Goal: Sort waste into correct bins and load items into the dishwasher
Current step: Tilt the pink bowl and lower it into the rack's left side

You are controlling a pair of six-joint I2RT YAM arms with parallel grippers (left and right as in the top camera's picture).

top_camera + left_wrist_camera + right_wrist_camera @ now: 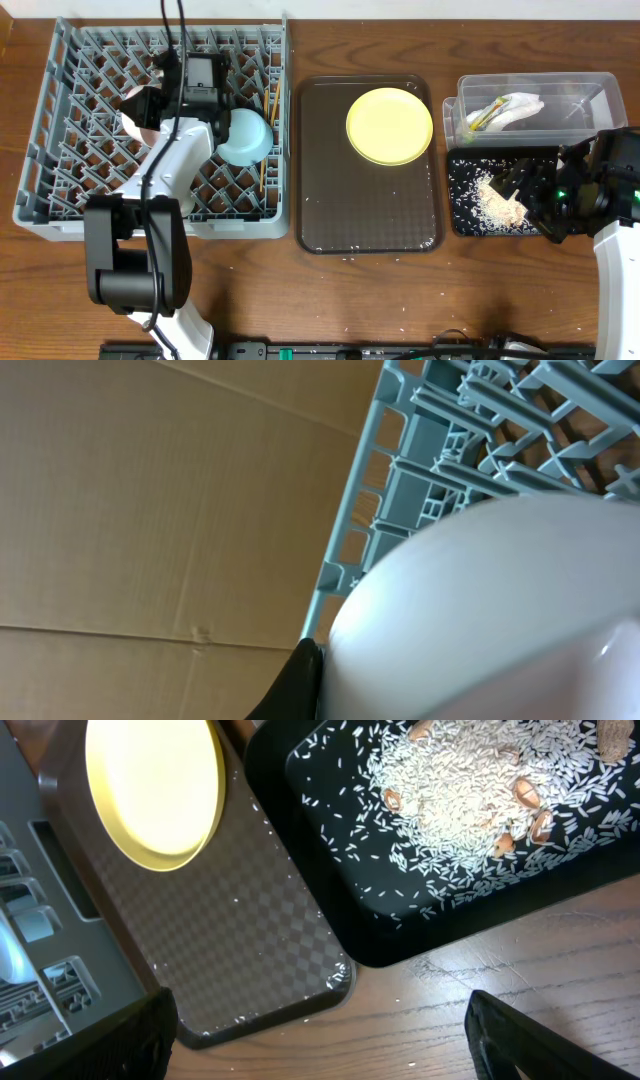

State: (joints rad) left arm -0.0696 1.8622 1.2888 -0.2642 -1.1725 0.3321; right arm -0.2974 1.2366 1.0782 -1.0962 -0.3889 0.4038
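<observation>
The grey dish rack [60,190] stands at the left. My left gripper [155,100] is over its back part, shut on the rim of the cream-white bowl [138,112], which fills the lower right of the left wrist view [500,610]. The light blue bowl [245,135] and the chopsticks [268,130] lie in the rack. The yellow plate [390,125] sits on the brown serving tray [365,220]. The clear tub [590,90] holds the napkin [520,105] and green wrapper [482,116]. Rice scraps [500,205] lie in the black tray [465,175]. My right gripper [320,1050] is open and empty above that tray. The cup is not visible.
In the right wrist view the yellow plate [155,785], the brown tray [230,920], the black tray [450,910] with its rice [470,790] and an edge of the rack [30,920] show. A cardboard sheet [150,510] lies beyond the rack's edge [350,530].
</observation>
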